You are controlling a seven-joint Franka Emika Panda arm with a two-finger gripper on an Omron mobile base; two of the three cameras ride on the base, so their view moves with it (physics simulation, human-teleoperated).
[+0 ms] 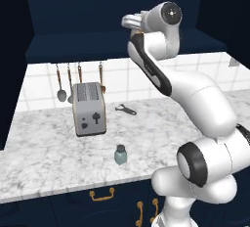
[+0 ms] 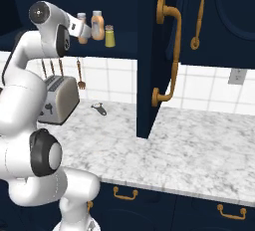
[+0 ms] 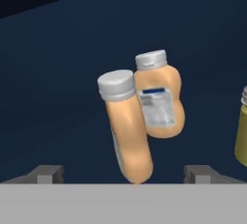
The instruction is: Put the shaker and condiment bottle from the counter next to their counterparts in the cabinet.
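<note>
Inside the cabinet (image 2: 127, 6), my gripper (image 3: 123, 175) is open, its fingertips (image 3: 47, 174) standing well clear on either side of a tilted orange condiment bottle (image 3: 126, 127) with a white cap. This bottle leans against a second, upright one (image 3: 161, 97) that looks the same and has a pale label. A yellow-green shaker (image 3: 241, 131) stands at the right edge. From the right base view the two bottles (image 2: 83, 27) (image 2: 97, 25) and the yellow-green shaker (image 2: 109, 36) line up on the shelf. The small teal-grey shaker (image 1: 120, 154) stands on the counter (image 1: 49, 143) near its front edge.
A silver toaster (image 1: 89, 108) stands at the back of the counter with a bottle opener (image 1: 126, 109) beside it. Utensils (image 1: 61, 84) hang on the tiled wall. The open cabinet door (image 2: 169, 51) with brass handles juts out to the right of the arm.
</note>
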